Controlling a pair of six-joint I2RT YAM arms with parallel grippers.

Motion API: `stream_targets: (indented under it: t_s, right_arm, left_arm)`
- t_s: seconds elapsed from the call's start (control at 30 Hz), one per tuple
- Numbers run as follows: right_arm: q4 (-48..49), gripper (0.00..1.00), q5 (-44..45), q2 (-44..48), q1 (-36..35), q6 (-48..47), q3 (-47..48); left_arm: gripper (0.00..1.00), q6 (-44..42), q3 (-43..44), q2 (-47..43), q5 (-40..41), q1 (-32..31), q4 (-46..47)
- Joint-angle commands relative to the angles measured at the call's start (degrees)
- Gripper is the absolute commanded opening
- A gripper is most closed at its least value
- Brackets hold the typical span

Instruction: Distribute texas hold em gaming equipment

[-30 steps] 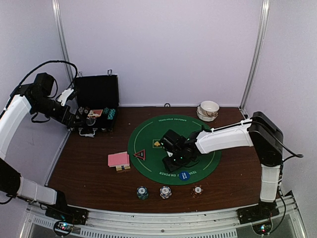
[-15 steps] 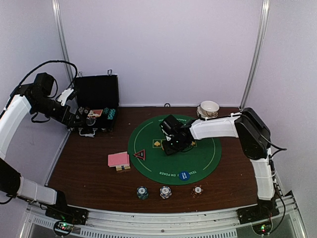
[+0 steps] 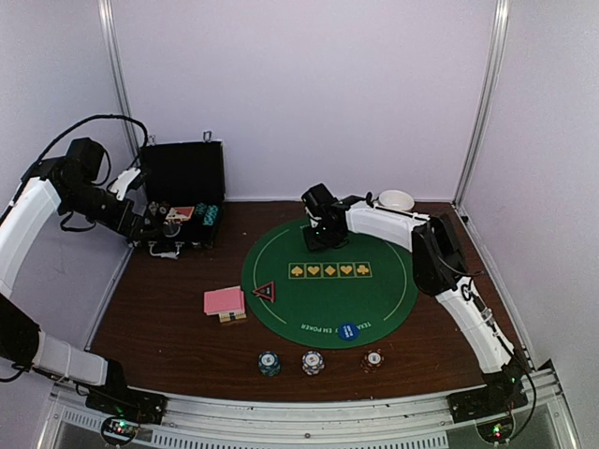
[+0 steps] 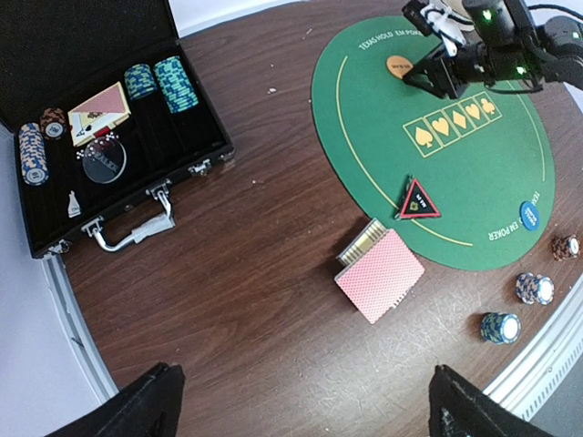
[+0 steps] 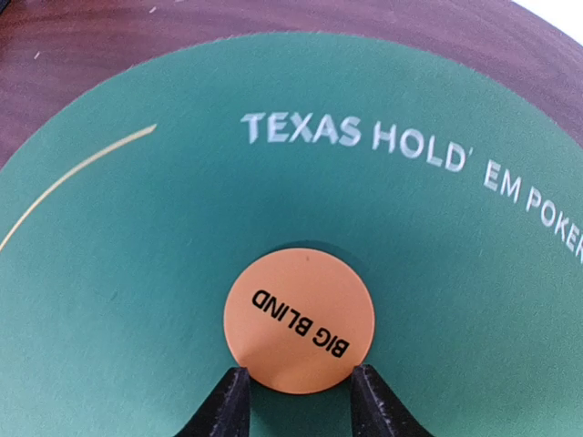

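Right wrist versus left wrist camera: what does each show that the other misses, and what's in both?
Right wrist only: the BIG BLIND lettering on the orange disc, and the right gripper touching its edge on both sides. Left wrist only: the open black case, pink cards, triangle marker, blue disc and three chip stacks by the near edge. Both: the orange disc on the green mat, with the right gripper at it.

A robot test cell in a lab — blank white panels (image 3: 299, 94) and metal posts (image 3: 481, 103) enclose a brown surface (image 3: 168, 327), with left arm (image 3: 23, 229) and right arm (image 3: 477, 327) bolted to a rail (image 3: 309, 421) at that surface's near edge.
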State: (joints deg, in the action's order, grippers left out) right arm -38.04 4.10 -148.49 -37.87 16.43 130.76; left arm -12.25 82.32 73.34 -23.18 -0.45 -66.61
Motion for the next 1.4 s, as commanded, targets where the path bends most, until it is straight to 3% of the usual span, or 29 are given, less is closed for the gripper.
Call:
stream_targets:
  t_s: [0.0,0.3,0.43,0.57,0.83,0.97,1.13,1.37]
  right_arm:
    - [-7.46,0.41,1.4,-5.8,2.41,0.36,8.68]
    - [-7.18,0.47,-0.27,-4.58,4.07,0.44,9.16]
    - [-6.0,0.6,-0.81,0.34,3.37,-1.07,5.13]
    - [-2.64,0.68,-1.07,9.69,1.6,-2.14,-6.91]
    - [4.78,0.69,-3.11,32.5,-7.16,0.77,-42.4]
    - [4.78,0.71,-2.22,39.89,-12.05,3.25,-54.14]
    - [3.41,0.75,-0.23,44.71,-16.69,5.85,-61.87]
    - [1.83,0.77,0.12,44.17,-19.55,6.97,-64.05]
  left_arm:
    - [0.98,0.47,1.27,1.12,-0.9,-0.08,-0.19]
    - [0.98,0.74,1.64,1.2,-1.42,-0.08,-0.28]
    - [0.98,0.74,2.17,1.29,-1.71,-0.08,-0.75]
    - [0.98,0.59,2.32,1.18,-1.81,-0.08,-0.89]
    - [0.98,0.53,2.15,0.52,-2.49,-0.08,-1.06]
    - [0.97,0.17,2.37,0.57,-2.73,-0.08,-1.5]
    - [0.98,0.07,2.71,0.38,-3.27,-0.08,-1.78]
    - [0.98,0.3,3.52,0.01,-3.87,-0.08,-2.27]
